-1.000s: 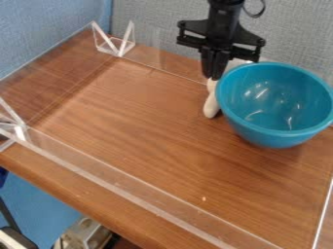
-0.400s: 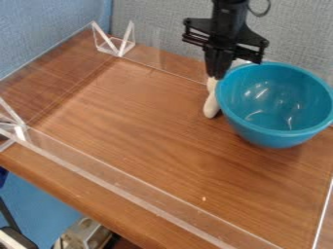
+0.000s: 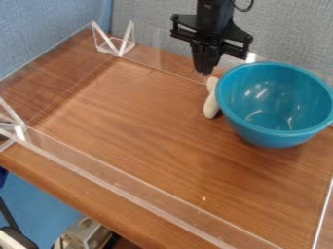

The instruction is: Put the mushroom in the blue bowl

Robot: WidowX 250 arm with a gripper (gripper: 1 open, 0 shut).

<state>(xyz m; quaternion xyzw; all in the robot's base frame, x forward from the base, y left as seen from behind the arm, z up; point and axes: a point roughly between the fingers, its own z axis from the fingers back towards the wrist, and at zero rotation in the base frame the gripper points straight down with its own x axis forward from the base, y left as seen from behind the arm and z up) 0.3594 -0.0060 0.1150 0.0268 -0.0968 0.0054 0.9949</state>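
Note:
The mushroom (image 3: 208, 98) is a small cream-white piece lying on the wooden table, touching the left outer wall of the blue bowl (image 3: 275, 104). The bowl is large, glossy and teal-blue, with nothing inside it. My black gripper (image 3: 205, 66) hangs pointing down just above the mushroom's far end. Its fingers are shut together and hold nothing. The mushroom rests on the table, apart from the fingertips.
A low clear plastic wall (image 3: 117, 185) fences the wooden table (image 3: 130, 117) along the front and left. Two clear triangular brackets (image 3: 115, 43) stand at the back left corner. The bowl sits close to the right edge.
The wrist has rolled a little and the gripper sits slightly further left in the picture. The mushroom and the bowl have stayed where they were.

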